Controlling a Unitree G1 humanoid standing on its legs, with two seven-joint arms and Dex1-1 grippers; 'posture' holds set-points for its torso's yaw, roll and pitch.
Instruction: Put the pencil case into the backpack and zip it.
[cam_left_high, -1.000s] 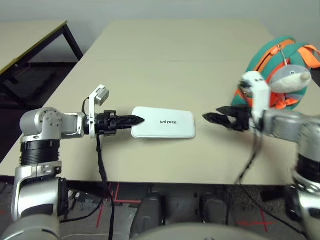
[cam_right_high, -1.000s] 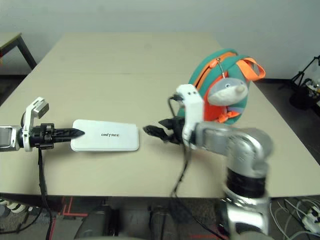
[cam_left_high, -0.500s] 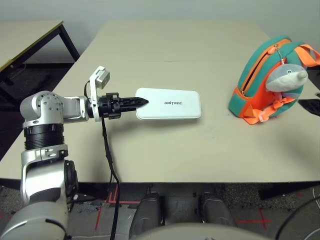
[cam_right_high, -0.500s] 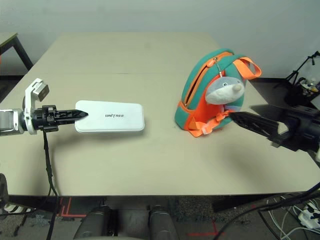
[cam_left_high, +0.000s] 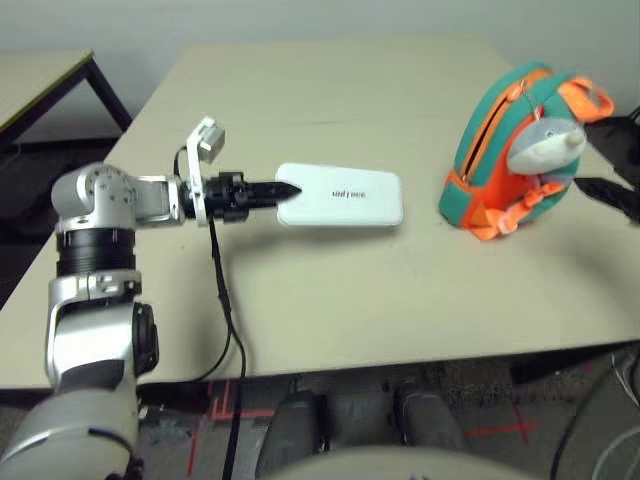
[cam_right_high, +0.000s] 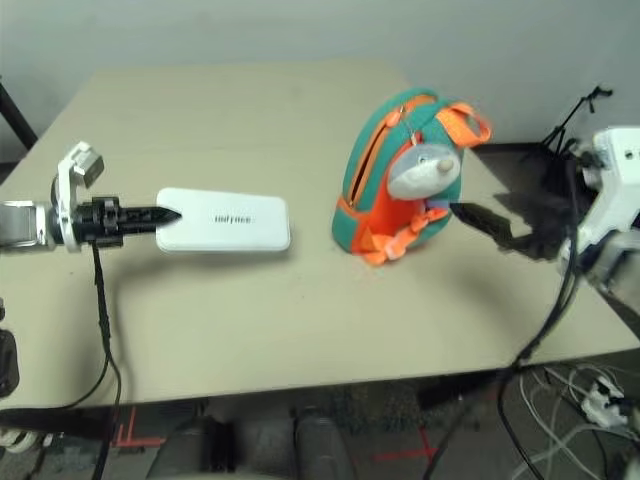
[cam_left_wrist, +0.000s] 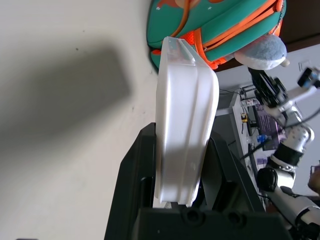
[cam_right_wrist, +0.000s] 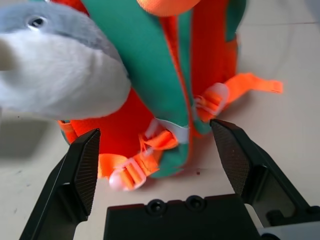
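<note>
Beige tabletop (cam_left_high: 290, 300) carries the backpack (cam_left_high: 500, 160); my left gripper (cam_left_wrist: 177, 165) pinches the pencil case (cam_left_high: 340, 195) beside it, my right (cam_right_wrist: 157, 155) is spread, presumably for bracing the apparently unzipped bag before insertion.

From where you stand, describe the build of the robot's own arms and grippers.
Both arms have rounded silver segments; the left one shows black ribbed joint sections. The left gripper and right gripper each have two black, tapering fingers, with textured inner pads on the right. A white bracket and loose black cables sit behind each gripper.
</note>
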